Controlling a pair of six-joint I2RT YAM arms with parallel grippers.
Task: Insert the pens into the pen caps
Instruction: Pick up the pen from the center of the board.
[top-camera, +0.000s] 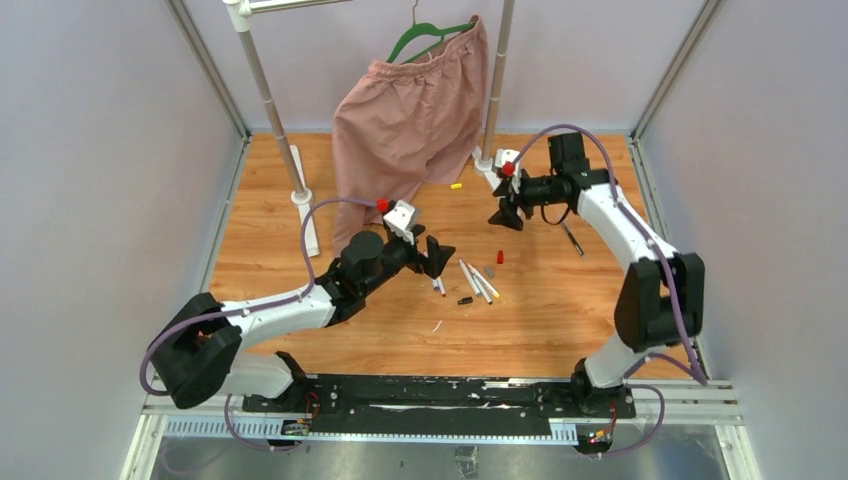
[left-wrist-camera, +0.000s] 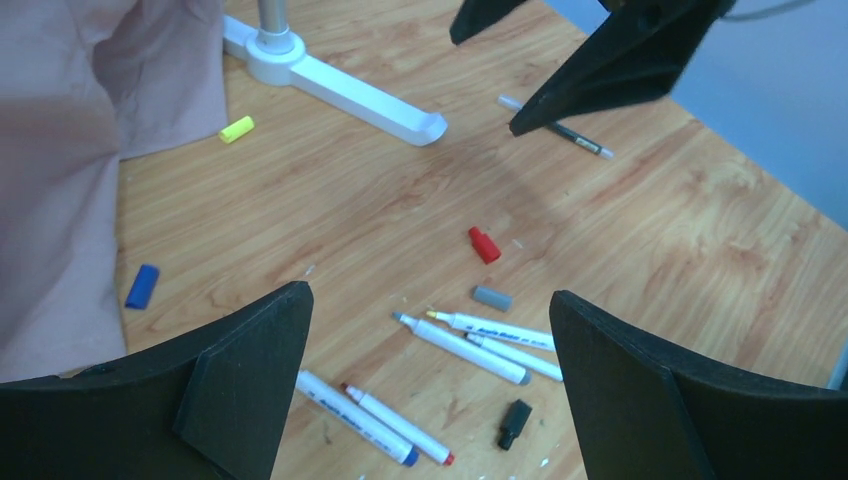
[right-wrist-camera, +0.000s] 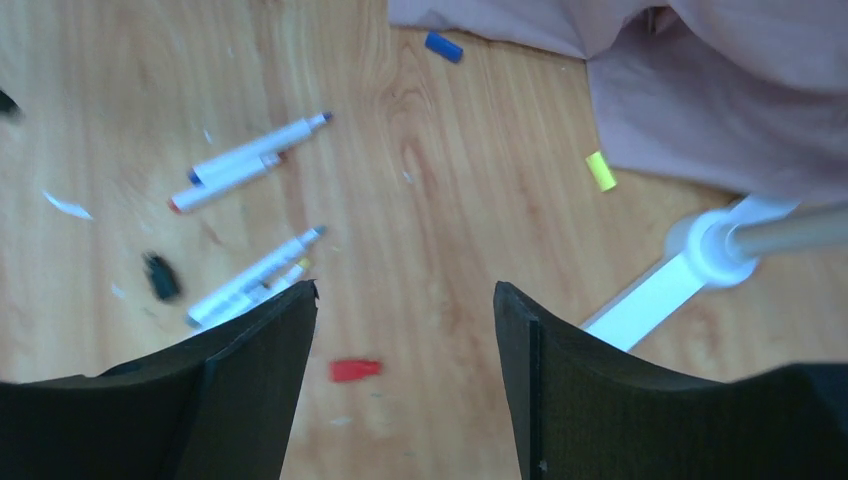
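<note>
Pens (left-wrist-camera: 462, 348), slim white barrels with bare coloured tips

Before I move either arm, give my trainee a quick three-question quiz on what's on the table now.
1. True or false: the left tool is shut on a pen.
2. Which cap lies closest to the pink shorts? A red, B blue, C black.
3. Which pen lies apart from the white pens?
Key: 1 false, it is open and holds nothing. 2 B, the blue cap. 3 the black pen.
</note>
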